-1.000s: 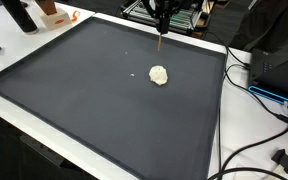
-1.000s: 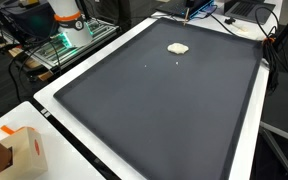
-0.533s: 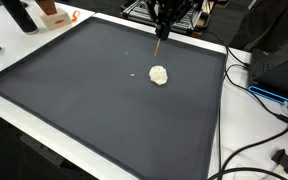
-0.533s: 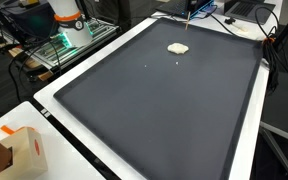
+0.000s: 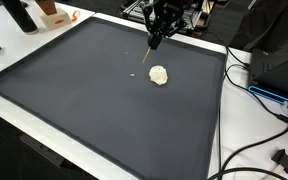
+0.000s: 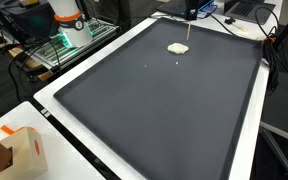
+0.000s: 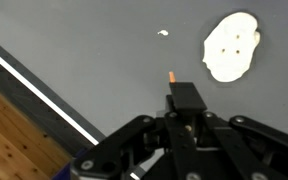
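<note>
Near the edge of the dark mat (image 5: 84, 95) on the arm's side, the gripper (image 5: 156, 38) hangs over the surface with its fingers closed on a thin stick (image 5: 150, 53). The stick juts out past the fingertips and slants down toward the mat. Its orange tip shows in the wrist view (image 7: 171, 76), but whether that tip touches the mat cannot be told. A white lump (image 5: 159, 75) lies flat on the mat close to the stick's tip but clear of it. In the wrist view the lump (image 7: 231, 47) has an uneven outline and three small dark dents, and it sits ahead of the gripper (image 7: 187, 103) and off to one side. A tiny white speck (image 7: 163, 33) rests on the mat near the lump, apart from it. In an exterior view the gripper (image 6: 189, 12) holds the stick (image 6: 189, 32) almost upright just beside the lump (image 6: 178, 47). An orange-and-white box (image 6: 24, 150) stands off the mat (image 6: 154, 115), beyond one corner. Black cables (image 5: 254, 150) trail over the tabletop along another edge.
</note>
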### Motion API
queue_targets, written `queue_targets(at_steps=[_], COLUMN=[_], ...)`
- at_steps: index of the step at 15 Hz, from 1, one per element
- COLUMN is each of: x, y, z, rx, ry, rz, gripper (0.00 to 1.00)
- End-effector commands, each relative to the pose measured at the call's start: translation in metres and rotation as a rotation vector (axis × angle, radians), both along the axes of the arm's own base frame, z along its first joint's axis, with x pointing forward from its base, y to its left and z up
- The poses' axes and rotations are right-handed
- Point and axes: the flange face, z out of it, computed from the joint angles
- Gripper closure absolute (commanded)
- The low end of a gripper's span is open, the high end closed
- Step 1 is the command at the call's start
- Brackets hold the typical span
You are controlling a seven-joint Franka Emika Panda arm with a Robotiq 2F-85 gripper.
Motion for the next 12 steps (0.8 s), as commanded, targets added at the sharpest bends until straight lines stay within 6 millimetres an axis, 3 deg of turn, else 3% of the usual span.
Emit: queue_targets(at_steps=[1, 12], x=[-0.001, -0.007], y=[0.001, 0.015], z=[-0.022, -0.081], rx=[-0.062, -0.239], ry=[-0.082, -0.211], rz=[-0.073, -0.195], gripper=[0.97, 0.97])
